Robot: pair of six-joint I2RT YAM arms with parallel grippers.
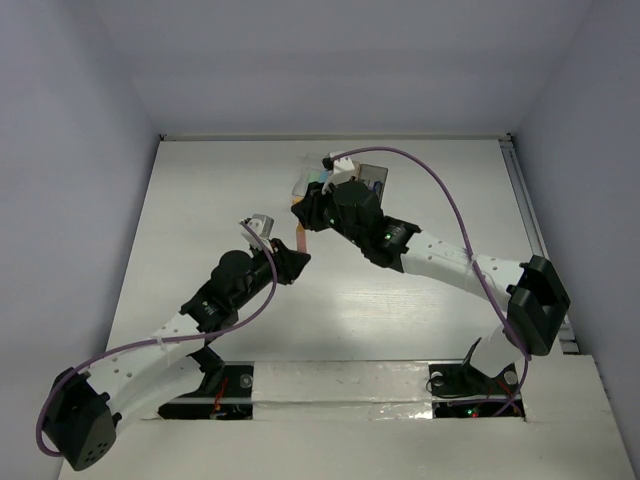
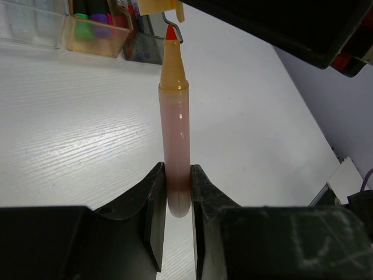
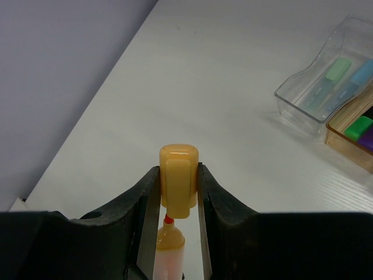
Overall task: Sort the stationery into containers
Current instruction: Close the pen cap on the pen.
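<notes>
Top external is half-hiding the boxes [image 1: 375, 176] behind our right arm [image 1: 440, 258], while wrist cameras are showing our left gripper [image 2: 178, 198] clamping the orange marker [image 2: 176, 134] and our right gripper [image 3: 178, 198] pinching its cap [image 3: 178, 175] just over the red tip [image 2: 170, 32].

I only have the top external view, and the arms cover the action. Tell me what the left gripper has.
Observer: The left gripper is shut on an uncapped orange marker, with its red tip pointing away from the wrist.
Operator: Now report the right one.
Observer: The right gripper is shut on the marker's cap. The red tip shows just past the cap, so it isn't seated.
Operator: Describe the nearest container.
Observer: In the right wrist view, the clear box holds a pale green piece and a light-blue piece.
</notes>
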